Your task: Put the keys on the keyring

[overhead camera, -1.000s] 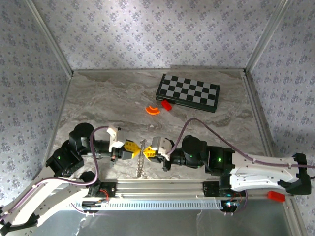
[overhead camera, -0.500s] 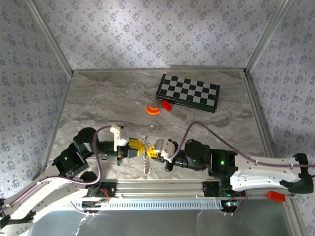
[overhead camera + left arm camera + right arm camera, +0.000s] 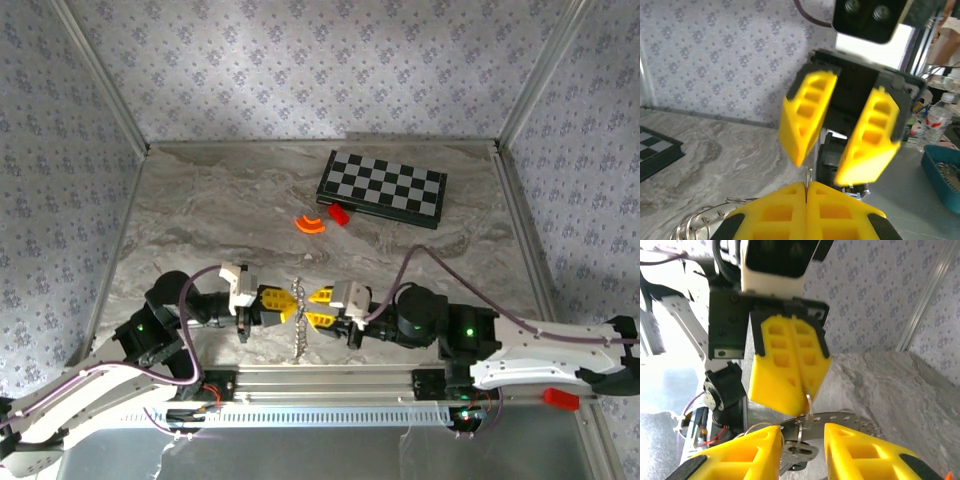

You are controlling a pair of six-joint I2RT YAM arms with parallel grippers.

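1. The left pincer (image 3: 285, 305) was shut tight on the thin wire of the keyring (image 3: 806, 176), held up high above the table.
2. The right pincer (image 3: 318, 307) faced it nose to nose. Its yellow fingers (image 3: 807, 117) were apart, one on each side of the wire. I could not tell if they touched it.
3. A little chain (image 3: 298, 338) hung from the keyring toward 6 o'clock.
4. The key was too small to pick out among the hanging metal bits.
5. A checkered box (image 3: 381, 188) lay closed at 1 o'clock. A red block (image 3: 340, 214) sat right by its 7 o'clock corner, with an orange arc piece (image 3: 310, 224) just beside that.
6. The table (image 3: 200, 220) was grey and swirly like marble. Flowery wallpaper (image 3: 300, 70) covered the walls.
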